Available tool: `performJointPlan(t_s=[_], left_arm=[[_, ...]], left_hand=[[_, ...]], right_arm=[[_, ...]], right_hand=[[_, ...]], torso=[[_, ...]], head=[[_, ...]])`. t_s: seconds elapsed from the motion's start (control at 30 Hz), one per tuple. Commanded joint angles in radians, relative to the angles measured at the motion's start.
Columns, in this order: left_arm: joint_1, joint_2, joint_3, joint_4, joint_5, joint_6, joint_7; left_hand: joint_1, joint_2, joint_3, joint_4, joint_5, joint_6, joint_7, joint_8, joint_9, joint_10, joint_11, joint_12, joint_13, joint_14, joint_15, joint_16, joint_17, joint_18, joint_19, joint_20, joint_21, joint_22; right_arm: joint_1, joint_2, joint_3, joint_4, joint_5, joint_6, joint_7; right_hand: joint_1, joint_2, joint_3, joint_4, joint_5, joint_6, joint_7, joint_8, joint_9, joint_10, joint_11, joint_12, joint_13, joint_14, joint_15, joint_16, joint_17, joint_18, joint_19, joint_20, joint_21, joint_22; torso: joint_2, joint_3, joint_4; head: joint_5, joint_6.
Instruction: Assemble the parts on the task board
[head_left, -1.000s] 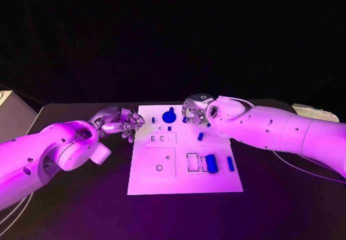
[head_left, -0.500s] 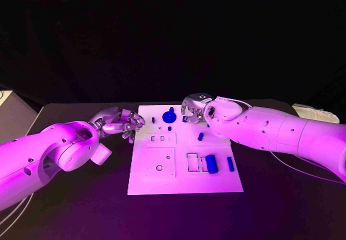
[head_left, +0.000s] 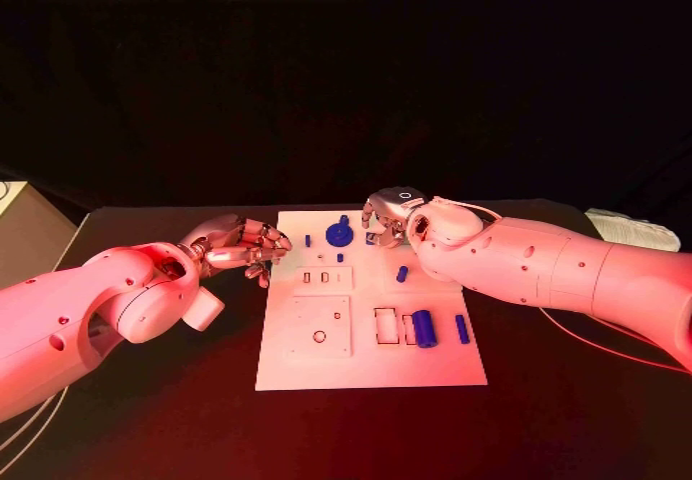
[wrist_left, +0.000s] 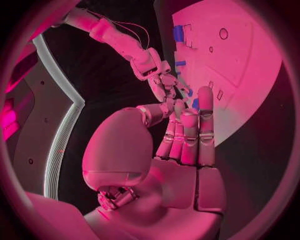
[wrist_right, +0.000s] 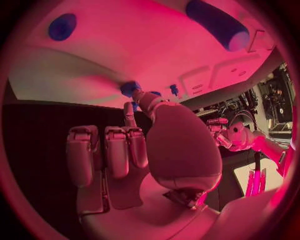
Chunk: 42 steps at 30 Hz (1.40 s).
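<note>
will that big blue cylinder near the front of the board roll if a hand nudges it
Probably yes: the blue cylinder lies on its side on the flat task board, so a sideways push likely rolls it. It looks rigid and smooth, perhaps slippery. The recess beside it may check the roll.

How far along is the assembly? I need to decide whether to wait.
Early, it seems. Done: hard to confirm; a blue disc sits at the board's far end, but whether it is seated is unclear. In hand: the right hand holds nothing, its thumb at a small blue part on the board; the left hand holds nothing. Left: the cylinder and small pieces lie loose.
</note>
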Motion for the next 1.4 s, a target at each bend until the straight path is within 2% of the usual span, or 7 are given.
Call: performJointPlan(t_s=[0.03, 0.3, 0.57, 0.87, 1.03, 1.1, 1.4], left_arm=[[-0.001, 0.001, 0.000, 0.000, 0.008, 0.016, 0.005], [-0.001, 0.002, 0.000, 0.000, 0.008, 0.018, 0.004], [-0.002, -0.002, 0.000, -0.001, 0.008, 0.020, 0.002], [-0.002, -0.003, 0.000, 0.000, 0.009, 0.023, 0.003], [-0.003, -0.001, 0.000, -0.001, 0.009, 0.024, 0.004], [-0.004, 0.001, 0.000, -0.002, 0.009, 0.025, 0.004], [-0.007, 0.003, 0.000, -0.002, 0.009, 0.024, 0.008]], left_hand=[[-0.001, 0.008, 0.000, 0.006, -0.003, -0.001, 0.007, -0.005, -0.001, -0.002, 0.000, -0.005, -0.001, -0.006, 0.003, -0.005, -0.001, 0.014, 0.003, 0.007, -0.006, -0.001], [-0.001, 0.009, 0.000, 0.007, -0.003, -0.002, 0.008, -0.005, -0.002, -0.003, 0.001, -0.004, -0.002, -0.007, 0.003, -0.006, -0.002, 0.014, 0.003, 0.007, -0.007, -0.002], [-0.001, 0.010, 0.000, 0.008, -0.003, -0.002, 0.008, -0.005, -0.003, -0.003, 0.001, -0.004, -0.003, -0.007, 0.003, -0.006, -0.004, 0.014, 0.003, 0.008, -0.007, -0.002], [0.000, 0.010, 0.000, 0.008, -0.003, -0.003, 0.008, -0.004, -0.003, -0.004, 0.001, -0.004, -0.003, -0.008, 0.003, -0.007, -0.005, 0.014, 0.003, 0.008, -0.008, -0.002], [0.000, 0.010, 0.000, 0.008, -0.003, -0.003, 0.008, -0.004, -0.003, -0.004, 0.001, -0.004, -0.003, -0.008, 0.003, -0.007, -0.005, 0.014, 0.003, 0.008, -0.008, -0.002], [0.000, 0.010, 0.000, 0.008, -0.003, -0.003, 0.008, -0.004, -0.003, -0.004, 0.001, -0.004, -0.003, -0.008, 0.003, -0.007, -0.005, 0.014, 0.003, 0.008, -0.008, -0.002], [0.000, 0.010, 0.000, 0.009, -0.003, -0.003, 0.008, -0.004, -0.004, -0.005, 0.001, -0.004, -0.004, -0.009, 0.003, -0.008, -0.006, 0.014, 0.003, 0.008, -0.008, -0.003]], right_arm=[[-0.002, 0.003, 0.000, 0.003, -0.002, -0.036, -0.025], [-0.004, 0.000, 0.000, 0.016, 0.011, -0.052, -0.028], [0.000, -0.033, 0.002, 0.043, 0.016, -0.077, -0.018], [0.010, -0.052, 0.004, 0.036, 0.035, -0.004, 0.043], [0.016, -0.049, 0.004, 0.014, 0.028, 0.046, 0.078], [0.019, -0.046, 0.004, 0.000, 0.023, 0.070, 0.102], [0.034, -0.037, 0.003, -0.027, -0.018, 0.169, 0.191]], right_hand=[[-0.015, -0.001, -0.003, 0.006, 0.000, -0.005, 0.002, 0.000, -0.001, 0.069, 0.010, 0.000, 0.232, 0.087, 0.007, -0.001, 0.189, -0.004, 0.095, 0.007, -0.004, 0.229], [-0.021, -0.002, -0.009, 0.013, -0.003, -0.006, 0.003, 0.000, -0.001, 0.069, 0.010, 0.000, 0.232, 0.087, 0.009, -0.001, 0.190, -0.004, 0.095, 0.009, -0.004, 0.229], [0.000, 0.007, 0.000, 0.005, 0.006, -0.008, 0.002, 0.001, -0.002, 0.072, 0.009, 0.003, 0.234, 0.088, 0.008, 0.000, 0.191, -0.004, 0.096, 0.010, -0.001, 0.232], [0.057, 0.018, 0.040, -0.036, 0.013, -0.022, 0.005, -0.007, -0.007, 0.072, 0.012, 0.003, 0.234, 0.088, 0.004, 0.001, 0.193, -0.005, 0.096, 0.008, 0.002, 0.234], [0.100, 0.019, 0.103, -0.087, 0.036, -0.041, -0.009, -0.029, -0.018, 0.066, 0.002, -0.004, 0.229, 0.087, 0.000, -0.001, 0.191, -0.005, 0.096, 0.007, 0.000, 0.234], [0.099, 0.009, 0.132, -0.110, 0.055, -0.051, -0.021, -0.041, -0.023, 0.063, -0.014, -0.007, 0.226, 0.087, -0.008, -0.004, 0.188, -0.004, 0.095, 0.001, -0.002, 0.233], [0.105, -0.016, 0.171, -0.168, 0.048, -0.093, -0.061, -0.070, -0.030, 0.057, -0.054, -0.014, 0.221, 0.089, -0.029, 0.000, 0.196, -0.004, 0.095, -0.017, -0.001, 0.234]], torso=[[0.000, 0.0004, -0.0028], [0.000, -0.0005, 0.0006], [0.000, -0.0004, -0.0026], [0.003, -0.0002, -0.0001], [0.004, -0.0011, 0.0018], [0.005, -0.0018, 0.0030], [0.011, -0.0046, 0.0082]], head=[[-0.001, 0.003], [-0.004, 0.005], [0.000, 0.006], [-0.001, 0.010], [-0.002, 0.009], [-0.002, 0.006], [-0.003, 0.006]])
